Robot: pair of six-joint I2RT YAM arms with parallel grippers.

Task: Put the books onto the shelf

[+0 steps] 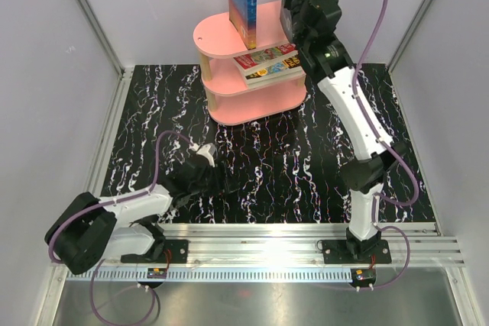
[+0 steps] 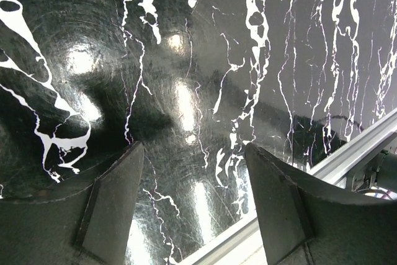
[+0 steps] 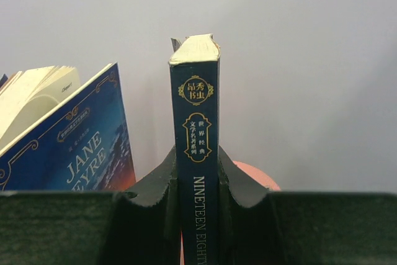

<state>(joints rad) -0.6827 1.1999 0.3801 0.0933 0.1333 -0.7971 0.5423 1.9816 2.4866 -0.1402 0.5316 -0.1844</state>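
The left gripper is hanging over the black marbled table, jaws spread and gripping nothing. The pink shelf is standing at the table's far side. It is carrying an upright blue Jane Eyre book on top and colourful flat books on its middle tier. By the top tier, the right gripper is pinching a dark blue gold-lettered book, whose title is running out of frame.

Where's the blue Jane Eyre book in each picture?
Top external: Jane Eyre book stands on the pink shelf's top board, upper middle.
Left wrist: not in it.
Right wrist: lower left, beside the Nineteen Eighty book in the right claw.
Shared landmark: the pink shelf, peeking behind that claw.
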